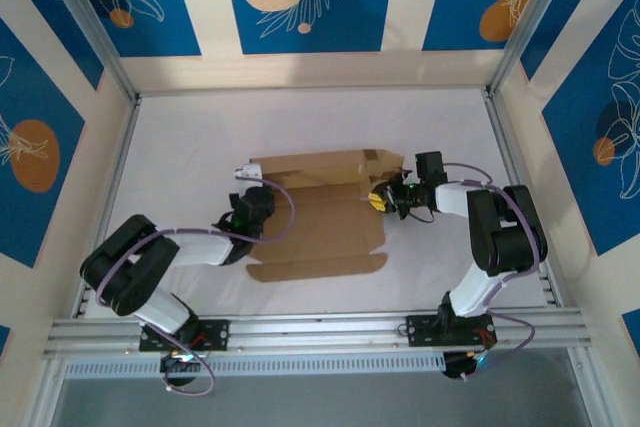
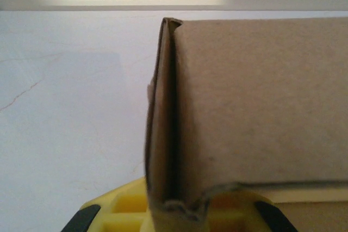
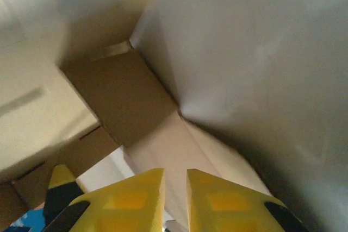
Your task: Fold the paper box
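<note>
Table (image 1: 200, 137): white and bare around the paper box, with the widest open room beyond the box's far side and off its left end.
Paper box (image 1: 320, 222): lies mid-table between the two grippers, its base panel flat on the surface.
Done so far: the far long wall (image 1: 320, 165) stands raised, and the left end is doubled over on itself.
Left to do: the near long flap (image 1: 315, 267) lies flat and unfolded and the right-end corner looks unseated, so I judge the fold under halfway.
Left gripper (image 1: 252, 199): at the box's left end, clamped on the doubled cardboard, which the left wrist view shows upright between the yellow fingers (image 2: 125, 205).
Right gripper (image 1: 385, 197): at the box's right end, inside the raised corner. The fingers are nearly together, and I cannot tell whether they pinch cardboard.
Edges: the near flap's free edge faces the arm bases with a clear strip of table before it, so there is room to lift it.
</note>
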`<action>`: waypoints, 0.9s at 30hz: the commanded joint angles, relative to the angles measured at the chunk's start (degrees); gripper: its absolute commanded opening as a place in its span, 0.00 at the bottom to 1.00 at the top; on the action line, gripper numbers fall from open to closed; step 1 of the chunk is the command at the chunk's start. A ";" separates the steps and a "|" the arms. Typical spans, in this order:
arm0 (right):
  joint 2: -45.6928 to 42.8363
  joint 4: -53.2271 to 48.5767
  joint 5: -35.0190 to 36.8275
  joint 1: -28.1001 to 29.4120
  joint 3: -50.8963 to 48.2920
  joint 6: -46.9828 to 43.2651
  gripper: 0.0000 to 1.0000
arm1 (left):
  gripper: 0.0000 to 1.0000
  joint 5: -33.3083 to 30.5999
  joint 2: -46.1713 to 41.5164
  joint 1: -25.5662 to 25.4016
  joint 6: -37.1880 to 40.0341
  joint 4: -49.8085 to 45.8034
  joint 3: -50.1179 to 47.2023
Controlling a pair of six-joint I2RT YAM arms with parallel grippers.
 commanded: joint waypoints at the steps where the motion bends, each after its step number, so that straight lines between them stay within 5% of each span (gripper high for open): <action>1: 1.07 6.81 -6.01 0.76 -1.56 5.09 0.20 | 0.00 -0.63 -0.73 -0.92 -3.60 -4.23 0.05; 10: 2.60 6.58 -0.68 2.08 -1.16 2.58 0.18 | 0.00 -0.59 -0.51 -1.57 -4.86 -3.99 -0.89; 17: -13.36 6.35 17.68 2.82 -6.22 -5.72 0.12 | 0.00 -5.16 -1.60 -1.68 -8.60 -7.97 -0.94; 22: -19.72 16.46 31.22 5.76 -12.27 -13.18 0.08 | 0.00 -5.60 -1.06 -2.24 -9.17 -8.69 -0.39; 27: -11.52 11.22 29.12 3.35 -5.11 -13.06 0.00 | 0.00 -7.17 -1.35 -3.64 -7.13 -8.71 0.41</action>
